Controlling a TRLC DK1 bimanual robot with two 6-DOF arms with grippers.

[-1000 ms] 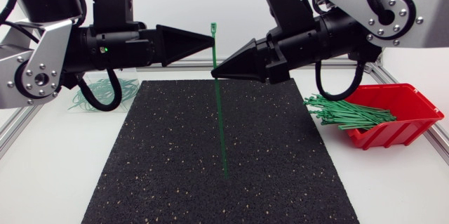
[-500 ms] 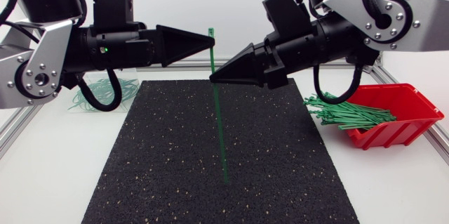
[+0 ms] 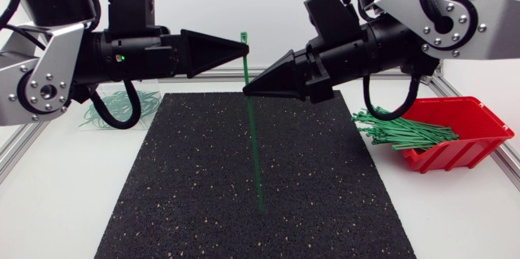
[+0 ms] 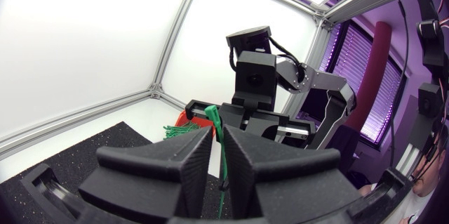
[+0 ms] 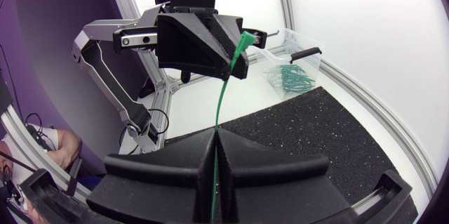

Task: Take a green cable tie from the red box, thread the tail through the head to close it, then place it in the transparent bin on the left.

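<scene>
My left gripper [image 3: 246, 45] clamped the green cable tie [image 3: 255, 145] below its head; my right gripper [image 3: 246, 90] pinched lower, likely steadying it for threading.

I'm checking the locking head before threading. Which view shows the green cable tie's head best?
Right wrist view: the head of the cable tie shows large, just past the left gripper. The head view shows it tiny above that gripper; the left wrist view shows it sticking up above that gripper's fingertips.

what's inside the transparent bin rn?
A tangle of green cable ties lies in the transparent bin. In the head view the left arm covers part of it.
</scene>
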